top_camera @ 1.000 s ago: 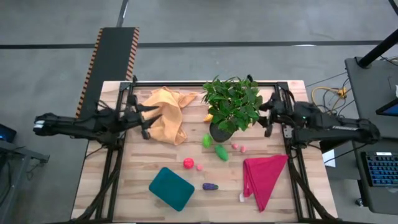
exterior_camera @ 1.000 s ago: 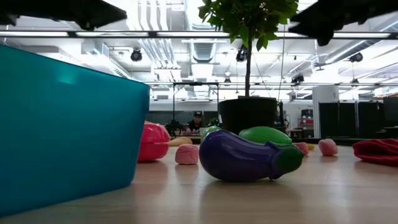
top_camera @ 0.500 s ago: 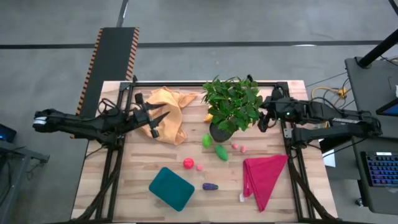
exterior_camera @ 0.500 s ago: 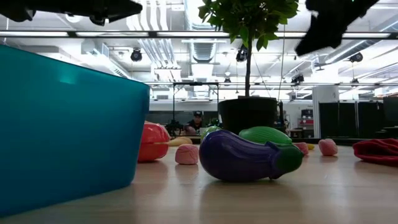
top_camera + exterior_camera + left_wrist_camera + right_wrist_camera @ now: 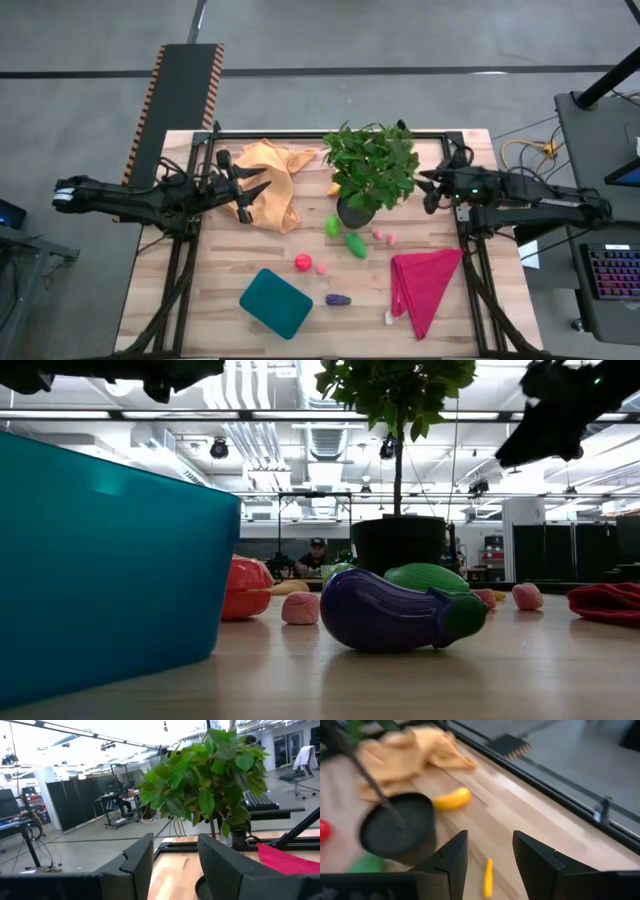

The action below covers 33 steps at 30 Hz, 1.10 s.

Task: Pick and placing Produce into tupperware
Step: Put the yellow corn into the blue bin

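The teal tupperware [image 5: 275, 302] stands near the table's front edge, and it fills the left of the low view [image 5: 110, 560]. Around it the toy produce lies loose: a purple eggplant [image 5: 338, 299], a red piece [image 5: 302, 262], a pink piece [image 5: 321, 268], two green pieces [image 5: 332, 226] [image 5: 355, 244] and two small pink ones [image 5: 385, 238]. A yellow banana [image 5: 451, 799] lies behind the plant pot. My left gripper [image 5: 258, 190] hovers open above the orange cloth. My right gripper [image 5: 428, 190] hovers open beside the plant, tipped downward. Neither gripper has anything between its fingers.
A leafy potted plant [image 5: 372, 168] in a black pot [image 5: 397, 827] stands at the table's far middle. An orange-yellow cloth [image 5: 268, 182] lies at the far left and a magenta cloth [image 5: 424, 285] at the front right. A small yellow piece [image 5: 488, 877] lies near the pot.
My right gripper has tipped downward beside the plant and sunk a little. My left gripper has reached slightly toward the table's right over the orange cloth, lifting and rolling a bit. Nothing on the table has moved.
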Motion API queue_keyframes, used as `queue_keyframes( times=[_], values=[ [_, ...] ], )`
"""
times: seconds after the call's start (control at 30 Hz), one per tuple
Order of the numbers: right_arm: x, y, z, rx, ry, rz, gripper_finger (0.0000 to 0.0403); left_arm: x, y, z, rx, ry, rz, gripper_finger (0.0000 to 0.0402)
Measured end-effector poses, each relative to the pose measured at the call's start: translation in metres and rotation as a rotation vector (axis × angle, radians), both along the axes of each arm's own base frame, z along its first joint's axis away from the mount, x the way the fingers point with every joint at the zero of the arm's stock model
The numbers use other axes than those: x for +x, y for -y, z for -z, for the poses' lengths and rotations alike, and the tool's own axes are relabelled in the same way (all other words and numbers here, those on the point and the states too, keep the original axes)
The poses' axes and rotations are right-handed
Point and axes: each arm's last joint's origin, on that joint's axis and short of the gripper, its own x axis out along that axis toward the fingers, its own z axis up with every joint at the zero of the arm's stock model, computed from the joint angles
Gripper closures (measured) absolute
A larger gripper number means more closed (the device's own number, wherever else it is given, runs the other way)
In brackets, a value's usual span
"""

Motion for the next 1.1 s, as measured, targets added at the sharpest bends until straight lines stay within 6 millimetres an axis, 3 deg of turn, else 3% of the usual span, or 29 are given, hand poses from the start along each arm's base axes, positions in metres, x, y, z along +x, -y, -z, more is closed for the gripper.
queue_keyframes(
  times=[0.2,0.3,0.47,0.57,0.77,1.1],
  values=[
    [-0.020,-0.005,-0.005,-0.002,0.146,-0.072,0.0257,-0.001,0.000,-0.001,-0.007,0.012,-0.003,0.0262],
    [-0.021,-0.005,0.003,0.011,0.166,-0.081,0.0257,-0.001,0.000,-0.001,-0.026,0.016,-0.001,0.0262],
    [-0.016,-0.005,0.034,0.069,0.147,-0.055,0.0259,-0.002,0.000,-0.001,-0.027,0.018,-0.002,0.0262],
    [-0.011,-0.005,0.034,0.126,0.239,-0.031,0.0259,-0.003,0.000,-0.001,-0.027,0.016,-0.002,0.0262],
    [-0.008,-0.002,0.041,0.064,0.175,0.046,0.0259,-0.004,0.000,-0.002,-0.026,0.020,-0.003,0.0262],
    [0.002,0.000,0.090,0.115,0.019,0.110,0.0259,-0.003,0.000,0.001,-0.025,0.010,-0.003,0.0262]
  ],
)
